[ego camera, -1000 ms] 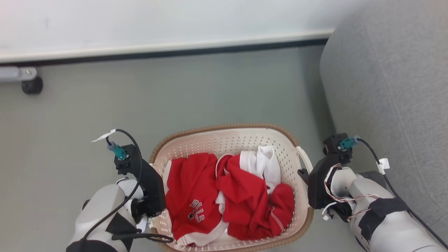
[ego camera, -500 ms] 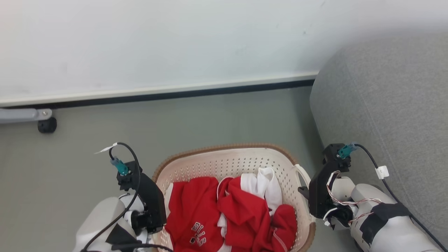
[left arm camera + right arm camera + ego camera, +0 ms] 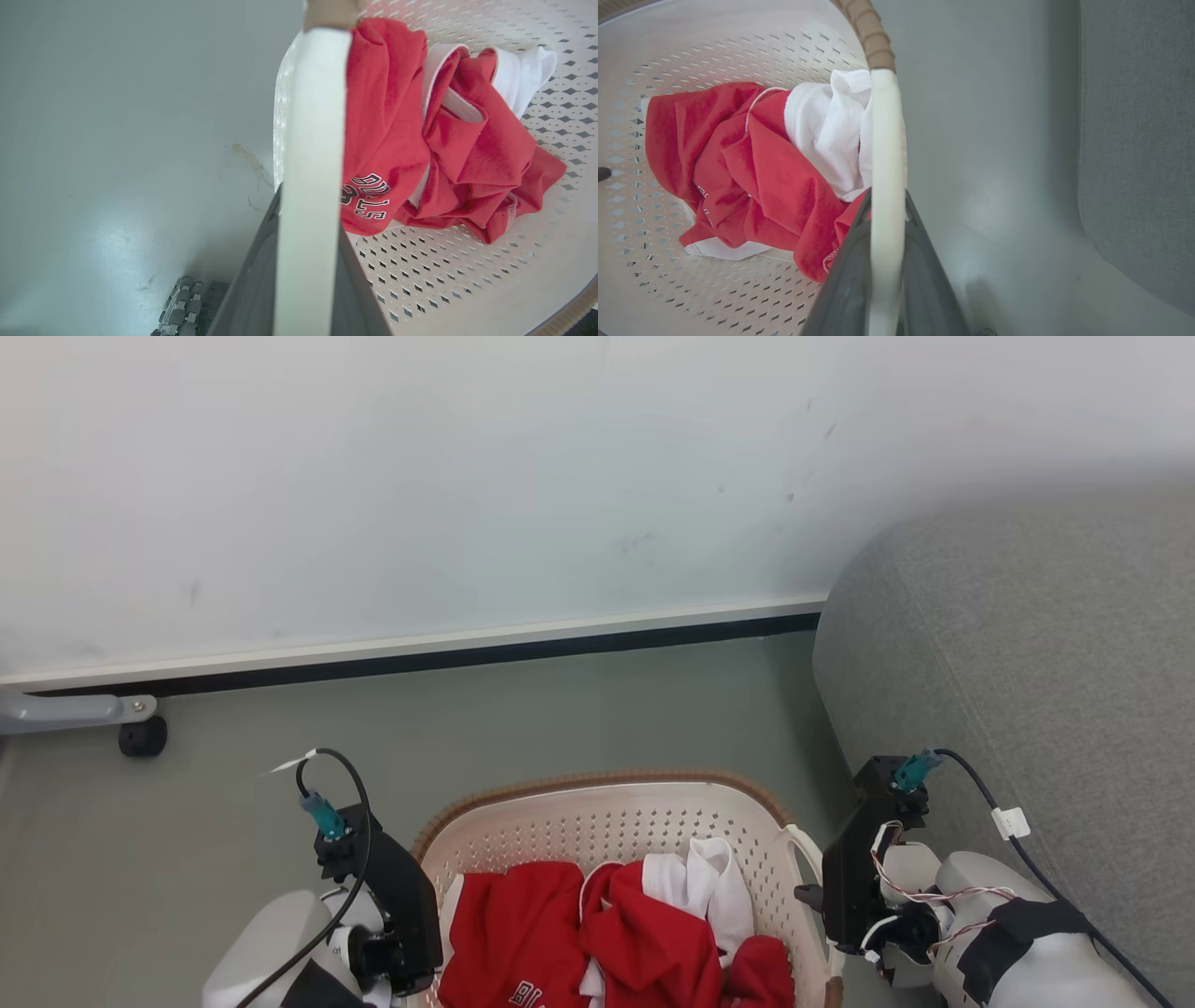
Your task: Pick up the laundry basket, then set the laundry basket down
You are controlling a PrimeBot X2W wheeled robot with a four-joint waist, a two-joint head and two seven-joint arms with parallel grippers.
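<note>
left gripper [image 3: 310, 210] and right gripper [image 3: 887, 200] clamp the laundry basket [image 3: 597, 821] by its side handles [image 3: 313, 116], apparently mid-lift; next comes a level lowering.

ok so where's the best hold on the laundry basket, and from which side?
By the two white handles, left handle and right handle, one per arm, coming down from above at its left and right sides. The laundry basket is too wide for one arm's jaws, and each handle is a thin band they can straddle.
</note>
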